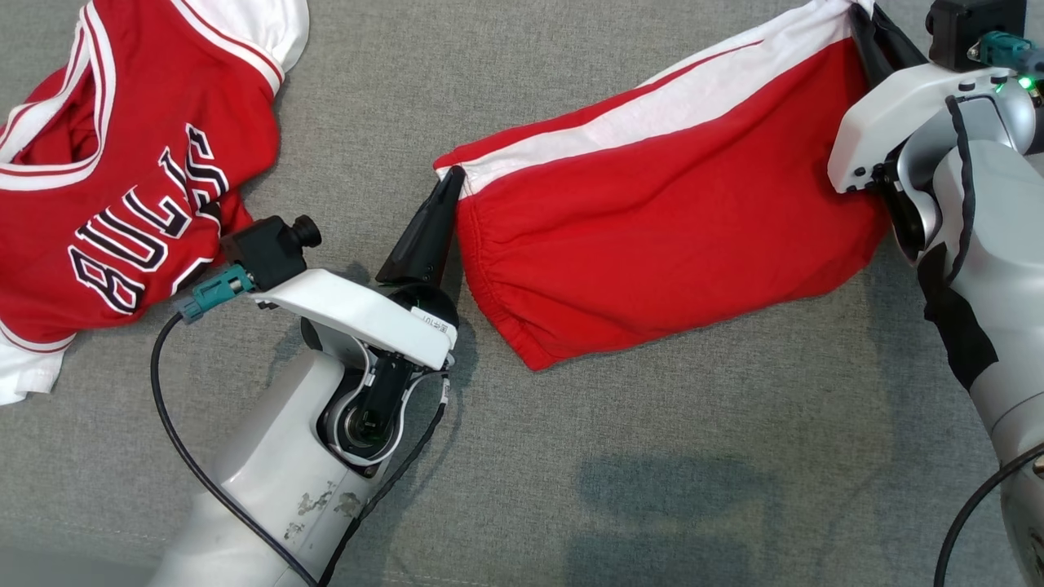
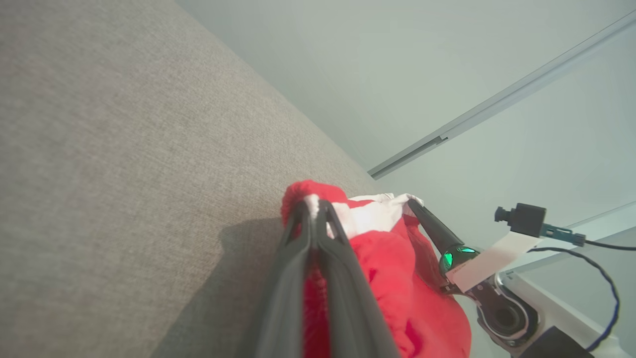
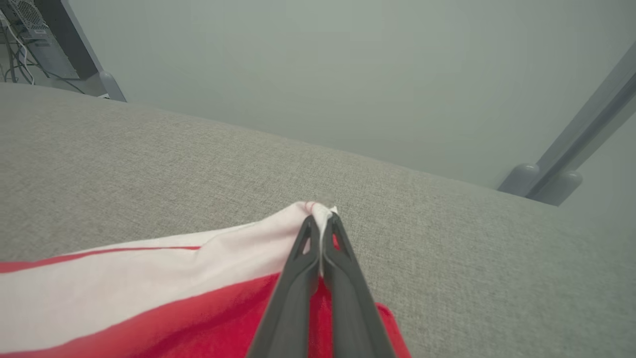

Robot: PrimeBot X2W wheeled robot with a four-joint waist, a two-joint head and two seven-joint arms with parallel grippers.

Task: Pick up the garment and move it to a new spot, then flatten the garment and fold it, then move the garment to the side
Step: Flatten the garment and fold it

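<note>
Shorts pinched at two corners

Fingers of the left gripper (image 1: 450, 181) are pressed together on one white-striped corner of the red shorts (image 1: 669, 212). The right gripper (image 1: 866, 31) pinches the far corner of the same white stripe, its fingers also closed tight. Between them the shorts are stretched out over the grey cloth surface (image 1: 652, 456). Well apart, beside the left arm, lies a crumpled red jersey (image 1: 122, 204).

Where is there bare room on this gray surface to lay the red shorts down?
The widest bare patch is the gray surface below the shorts, toward the robot. A second patch lies up top, between the jersey and the shorts. The left side is crowded with the jersey and the left gripper. The right edge is taken by the right gripper.
</note>
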